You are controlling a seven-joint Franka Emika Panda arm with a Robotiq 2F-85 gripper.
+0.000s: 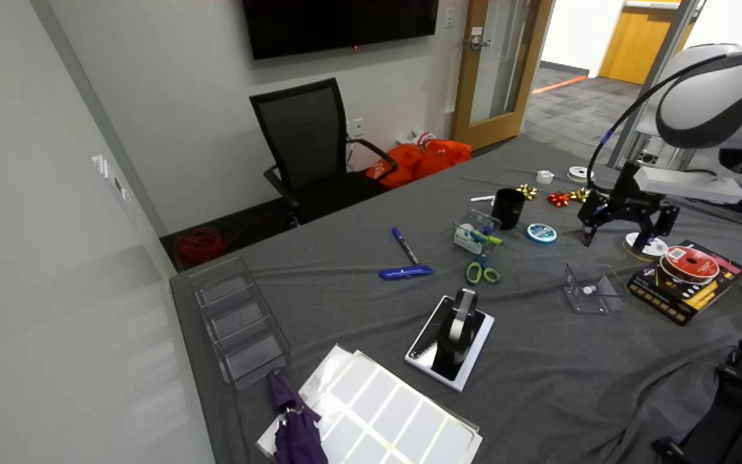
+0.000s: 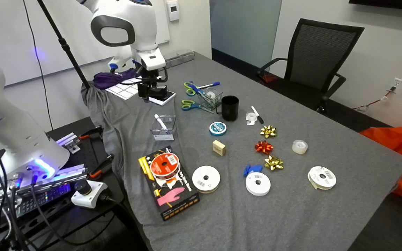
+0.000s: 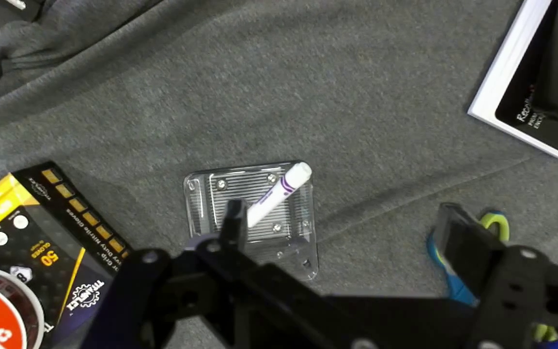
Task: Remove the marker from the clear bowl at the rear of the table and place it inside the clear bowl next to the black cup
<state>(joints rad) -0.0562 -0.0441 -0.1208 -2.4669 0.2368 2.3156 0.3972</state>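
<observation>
I have bright, even room light in both exterior views, with soft, faint shadows on the grey surface (image 2: 291, 209). In an exterior view, the corridor wall (image 1: 580, 32) beyond the door (image 1: 501, 71) washes out to plain white, and the glossy black-topped box (image 1: 428, 346) carries a pale reflection. In an exterior view, the arm's base (image 2: 42, 158) glows blue-white and a violet patch tints the whiteboard (image 2: 16, 45). My wrist view is dimmer and slightly grainy: up close the tool (image 3: 343, 215) is dark and out of focus, the clear bowl (image 3: 198, 206) catches small glints, and the white marker (image 3: 279, 195) stands out bright.
</observation>
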